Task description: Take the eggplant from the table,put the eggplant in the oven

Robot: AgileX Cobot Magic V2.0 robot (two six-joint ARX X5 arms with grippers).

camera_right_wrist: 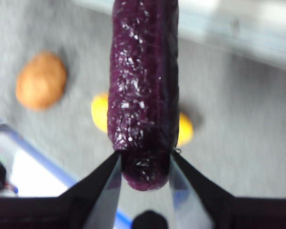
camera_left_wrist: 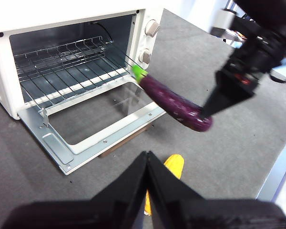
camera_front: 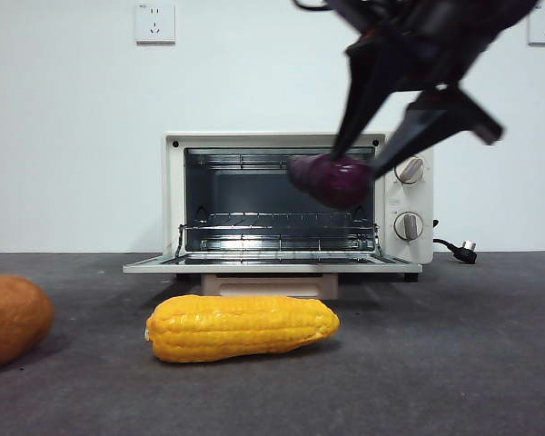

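Your eggplant [camera_left_wrist: 174, 102] hangs in the air in front of the oven's [camera_front: 282, 195] open mouth, clear of the table [camera_front: 454, 363], its green stem tip pointing toward the wire rack [camera_left_wrist: 62, 64]. You have the right gripper [camera_right_wrist: 144, 164] clamped on the eggplant's blunt end, its 2 black jaws pressing either side of it. The oven door [camera_left_wrist: 93, 124] lies folded down flat, and the 2 knobs [camera_front: 409, 170] sit on the panel beside the cavity. On the table in front of the door lies the yellow corn cob [camera_front: 242, 328], with an orange-brown vegetable [camera_front: 11, 318] well apart from it. Your left gripper [camera_left_wrist: 147, 164] hovers above the corn, its jaws pressed together on nothing.
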